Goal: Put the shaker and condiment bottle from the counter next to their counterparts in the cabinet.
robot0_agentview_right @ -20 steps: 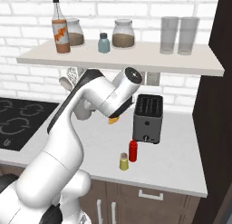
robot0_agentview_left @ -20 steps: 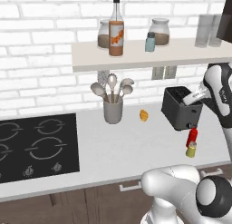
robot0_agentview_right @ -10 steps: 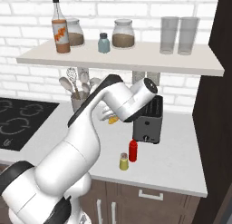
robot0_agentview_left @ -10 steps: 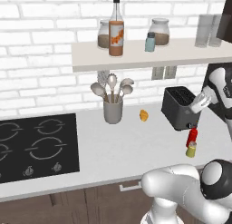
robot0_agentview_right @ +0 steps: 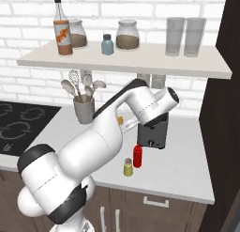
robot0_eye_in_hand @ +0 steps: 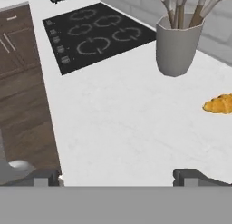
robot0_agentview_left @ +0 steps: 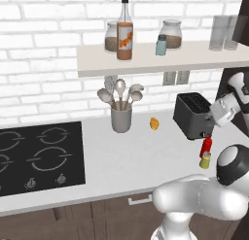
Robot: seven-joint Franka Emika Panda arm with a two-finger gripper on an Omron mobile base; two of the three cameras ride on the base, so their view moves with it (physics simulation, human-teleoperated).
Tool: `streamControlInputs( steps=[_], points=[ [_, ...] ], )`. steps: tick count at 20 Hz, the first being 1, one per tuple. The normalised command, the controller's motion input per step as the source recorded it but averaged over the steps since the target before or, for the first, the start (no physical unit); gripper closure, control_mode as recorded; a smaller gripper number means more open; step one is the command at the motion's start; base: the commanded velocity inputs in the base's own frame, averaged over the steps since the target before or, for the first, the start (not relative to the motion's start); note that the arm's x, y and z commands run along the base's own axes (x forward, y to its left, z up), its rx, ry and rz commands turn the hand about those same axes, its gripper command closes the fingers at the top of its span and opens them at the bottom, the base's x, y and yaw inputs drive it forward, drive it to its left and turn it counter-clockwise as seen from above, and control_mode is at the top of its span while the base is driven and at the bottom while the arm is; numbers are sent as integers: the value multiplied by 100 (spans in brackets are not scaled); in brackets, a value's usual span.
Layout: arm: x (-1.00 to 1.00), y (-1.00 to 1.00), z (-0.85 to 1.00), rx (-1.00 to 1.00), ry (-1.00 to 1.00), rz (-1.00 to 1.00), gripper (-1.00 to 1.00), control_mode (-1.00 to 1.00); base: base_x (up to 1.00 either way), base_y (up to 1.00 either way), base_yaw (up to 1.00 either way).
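The yellow-olive shaker and the red condiment bottle stand side by side on the counter, in front of the toaster. On the cabinet shelf stand the counterparts: a pale blue shaker and a tall glass bottle. My gripper hangs above the shaker and bottle, by the toaster's right end. It is open and holds nothing. The hand view looks across the counter toward the stove.
A black toaster sits at the back of the counter. A grey utensil holder and a small croissant lie left of it. The stove is further left. Jars and glasses share the shelf.
The arm has swung a little to the right and downward, toward the toaster's right end. The jaws stay wide open. The shaker and bottles have not moved.
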Motion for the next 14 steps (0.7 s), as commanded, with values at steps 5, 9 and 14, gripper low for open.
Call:
streamControlInputs(
  steps=[5,9,14],
  points=[
    [0,-41,-23,0,-5,19,-100,-100,0,0,0],
    [0,-34,-29,0,0,19,-100,-100,0,0,0],
    [0,-28,-37,0,0,16,-100,-100,0,0,0]
  ],
)
